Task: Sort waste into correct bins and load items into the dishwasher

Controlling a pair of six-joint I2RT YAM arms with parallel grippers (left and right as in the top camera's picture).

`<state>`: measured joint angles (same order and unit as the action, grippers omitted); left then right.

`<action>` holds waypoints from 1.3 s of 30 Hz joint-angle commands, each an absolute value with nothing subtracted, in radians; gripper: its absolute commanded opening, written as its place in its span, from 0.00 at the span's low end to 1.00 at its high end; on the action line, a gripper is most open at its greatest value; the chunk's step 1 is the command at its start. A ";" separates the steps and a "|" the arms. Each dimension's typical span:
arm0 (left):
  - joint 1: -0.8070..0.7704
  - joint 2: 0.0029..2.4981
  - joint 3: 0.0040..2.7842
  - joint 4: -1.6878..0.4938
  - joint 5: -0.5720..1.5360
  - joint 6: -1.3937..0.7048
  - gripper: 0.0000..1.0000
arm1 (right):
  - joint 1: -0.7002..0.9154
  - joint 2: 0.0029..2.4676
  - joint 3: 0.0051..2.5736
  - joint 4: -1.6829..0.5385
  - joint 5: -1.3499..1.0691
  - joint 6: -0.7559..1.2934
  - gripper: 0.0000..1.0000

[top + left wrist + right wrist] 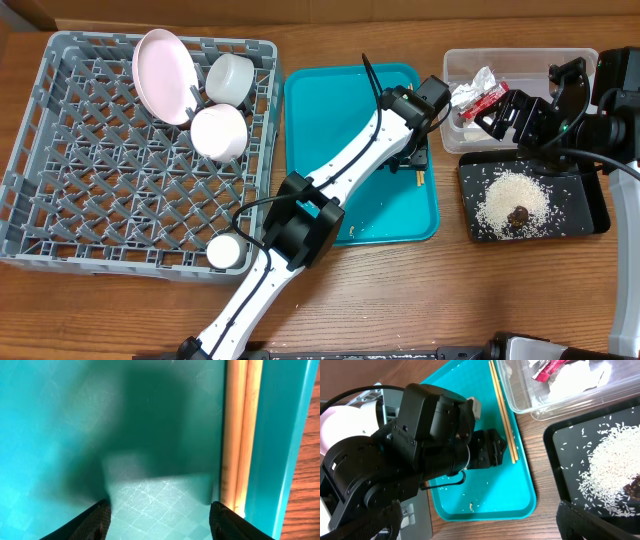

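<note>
Two wooden chopsticks (pixel 420 178) lie along the right edge of the teal tray (pixel 320 110). They also show in the left wrist view (pixel 240 435) and the right wrist view (pixel 502 410). My left gripper (pixel 160 510) is open and empty, low over the tray just left of the chopsticks. My right gripper (pixel 480 520) is open and empty, above the gap between the teal tray and the black tray (pixel 590 215). The red-and-silver wrapper (pixel 480 95) lies in the clear tub (pixel 460 60). White rice (pixel 510 195) and the brown lump (pixel 518 214) lie on the black tray.
The grey dish rack (pixel 100 200) at left holds a large pink plate (pixel 165 75), two bowls (pixel 218 130) (pixel 230 78) and a small cup (pixel 225 250). A few rice grains lie on the teal tray (pixel 470 506). The left arm crosses the tray diagonally.
</note>
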<state>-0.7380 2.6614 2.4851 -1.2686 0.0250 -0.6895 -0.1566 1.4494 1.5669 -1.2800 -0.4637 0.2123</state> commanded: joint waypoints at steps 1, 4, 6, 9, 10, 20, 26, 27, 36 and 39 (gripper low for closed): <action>-0.746 2.727 2.450 -1.279 0.009 -0.704 0.65 | -0.160 1.451 1.572 -1.277 -0.460 0.208 1.00; -0.750 2.727 2.450 -1.291 -0.005 -0.704 0.65 | -0.160 1.451 1.572 -1.277 -0.460 0.208 1.00; -0.750 2.727 2.450 -1.301 -0.007 -0.704 0.65 | -0.160 1.451 1.572 -1.277 -0.460 0.208 1.00; -0.748 2.726 2.464 -1.313 -0.009 -0.704 0.66 | -0.160 1.451 1.572 -1.277 -0.460 0.208 1.00; -0.743 2.726 2.479 -1.325 -0.012 -0.704 0.66 | -0.160 1.451 1.572 -1.277 -0.460 0.208 1.00; -0.726 2.727 2.630 -1.371 -0.084 -0.745 0.65 | -0.160 1.451 1.572 -1.277 -0.460 0.208 1.00; -0.753 2.727 2.627 -1.326 -0.188 -0.791 0.65 | -0.160 1.451 1.572 -1.277 -0.460 0.208 1.00; -0.757 2.727 2.627 -1.316 -0.194 -0.794 0.65 | -0.160 1.451 1.572 -1.277 -0.460 0.208 1.00; -0.799 2.727 2.627 -1.235 -0.294 -0.794 0.66 | -0.160 1.451 1.572 -1.277 -0.460 0.208 1.00; -0.801 2.727 2.627 -1.229 -0.299 -0.794 0.66 | -0.160 1.451 1.572 -1.277 -0.460 0.208 1.00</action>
